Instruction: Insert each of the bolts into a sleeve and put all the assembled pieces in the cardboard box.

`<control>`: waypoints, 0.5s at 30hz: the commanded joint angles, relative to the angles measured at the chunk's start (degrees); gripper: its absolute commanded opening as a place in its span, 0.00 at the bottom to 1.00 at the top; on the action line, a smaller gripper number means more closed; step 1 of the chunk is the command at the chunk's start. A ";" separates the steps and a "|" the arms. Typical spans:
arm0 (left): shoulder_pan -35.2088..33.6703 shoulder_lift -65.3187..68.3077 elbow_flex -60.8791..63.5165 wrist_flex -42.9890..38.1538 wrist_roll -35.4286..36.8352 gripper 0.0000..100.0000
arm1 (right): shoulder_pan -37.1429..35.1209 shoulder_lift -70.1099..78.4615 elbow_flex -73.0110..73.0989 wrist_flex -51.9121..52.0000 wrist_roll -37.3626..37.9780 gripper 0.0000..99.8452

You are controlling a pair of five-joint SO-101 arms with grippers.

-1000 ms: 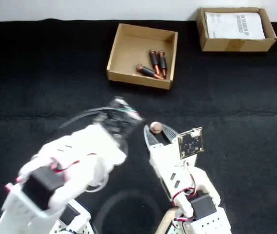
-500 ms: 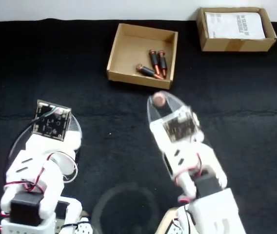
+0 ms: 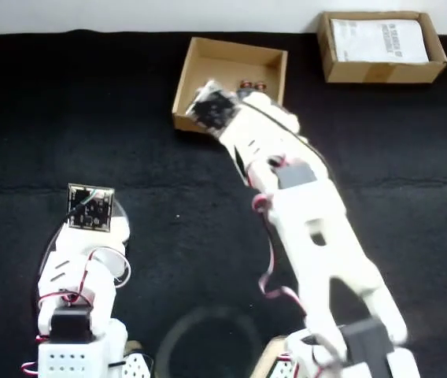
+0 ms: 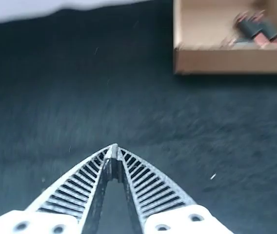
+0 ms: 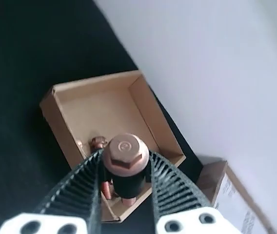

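table seen from above, covered edge to edge by a black felt-like cloth. a faint crease runs across its middle, a faint ring-shaped mark shows near the front edge, and a pale wall borders the far side. resting directly on the cloth are an open, shallow cardboard box at far centre, set slightly askew to the table's edge, and a smaller second box well apart from it at the far right, close to the wall, with a printed white sheet lying inside it.
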 commanded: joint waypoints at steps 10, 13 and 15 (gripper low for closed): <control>-12.44 -0.75 5.93 -3.78 0.18 0.01 | 2.33 30.37 -24.57 -1.54 14.68 0.01; -12.44 -0.75 5.93 1.41 1.05 0.01 | 3.91 37.67 -33.80 -1.45 14.68 0.01; -12.44 -0.75 6.02 6.24 4.40 0.01 | 4.88 41.89 -38.99 -1.27 14.77 0.01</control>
